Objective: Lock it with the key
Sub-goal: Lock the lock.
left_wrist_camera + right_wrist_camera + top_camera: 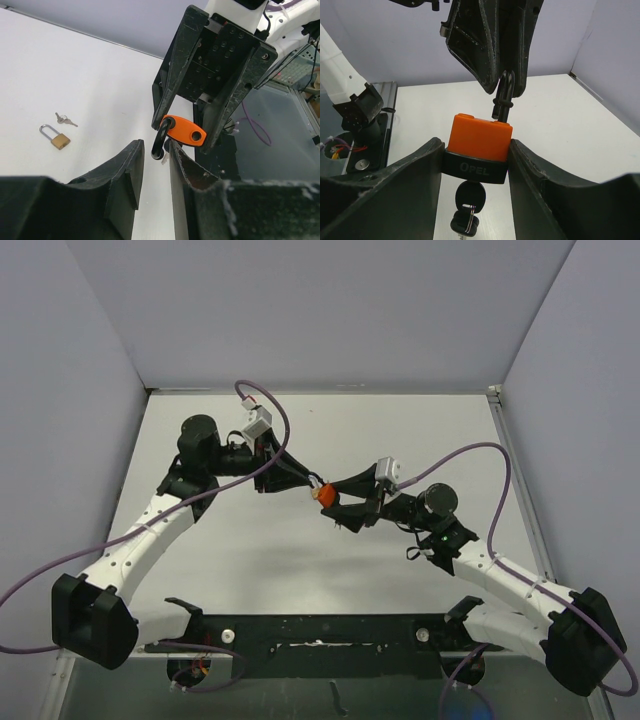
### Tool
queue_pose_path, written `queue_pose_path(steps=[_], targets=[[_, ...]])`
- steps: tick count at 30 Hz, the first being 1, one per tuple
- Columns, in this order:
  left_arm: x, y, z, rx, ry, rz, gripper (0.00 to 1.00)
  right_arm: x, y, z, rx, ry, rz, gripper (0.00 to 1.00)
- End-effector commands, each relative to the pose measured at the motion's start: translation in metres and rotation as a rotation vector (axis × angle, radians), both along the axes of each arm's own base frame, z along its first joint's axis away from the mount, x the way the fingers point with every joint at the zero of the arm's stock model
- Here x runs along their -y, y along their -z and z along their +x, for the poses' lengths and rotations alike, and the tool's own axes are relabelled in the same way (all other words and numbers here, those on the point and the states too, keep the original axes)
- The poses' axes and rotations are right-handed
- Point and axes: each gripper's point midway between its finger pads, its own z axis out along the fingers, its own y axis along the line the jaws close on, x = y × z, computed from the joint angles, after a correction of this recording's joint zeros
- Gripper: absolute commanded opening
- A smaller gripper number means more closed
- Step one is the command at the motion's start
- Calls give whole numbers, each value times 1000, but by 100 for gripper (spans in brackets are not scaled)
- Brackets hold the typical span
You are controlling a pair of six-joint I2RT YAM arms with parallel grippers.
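An orange padlock (480,136) with a black base marked OPEL is clamped by its sides in my right gripper (476,145), held above the table. A black key (468,192) sits in the base, and more black keys (465,224) dangle from it. The black shackle (505,97) points away towards my left gripper (155,147). In the left wrist view the shackle (161,144) lies at that gripper's tips, close to the right finger, and the jaws stand apart with a gap. From above, both grippers meet at the padlock (324,496) over the table's middle.
A small brass padlock (59,139) with a silver shackle lies on the white table, a pair of small keys (65,119) just beyond it. A black mounting bar (320,635) runs along the near edge. Purple cables (270,405) loop above both arms.
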Motion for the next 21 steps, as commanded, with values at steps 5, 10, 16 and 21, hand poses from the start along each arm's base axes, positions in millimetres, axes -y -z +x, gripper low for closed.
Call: queue_pose_path(steps=[5,10,16,21], targets=[[-1,-34,-1,106,-33,-52,23,2,-51,-4,118,-7,91,0],[-1,-37,-1,110,-32,-62,23,1,-50,-4,113,-11,85,0],[1,-42,-5,119,-21,-73,24,-1,-47,-3,106,-13,78,0],[4,-42,-10,121,2,-73,23,-2,-46,-2,103,-9,74,0]])
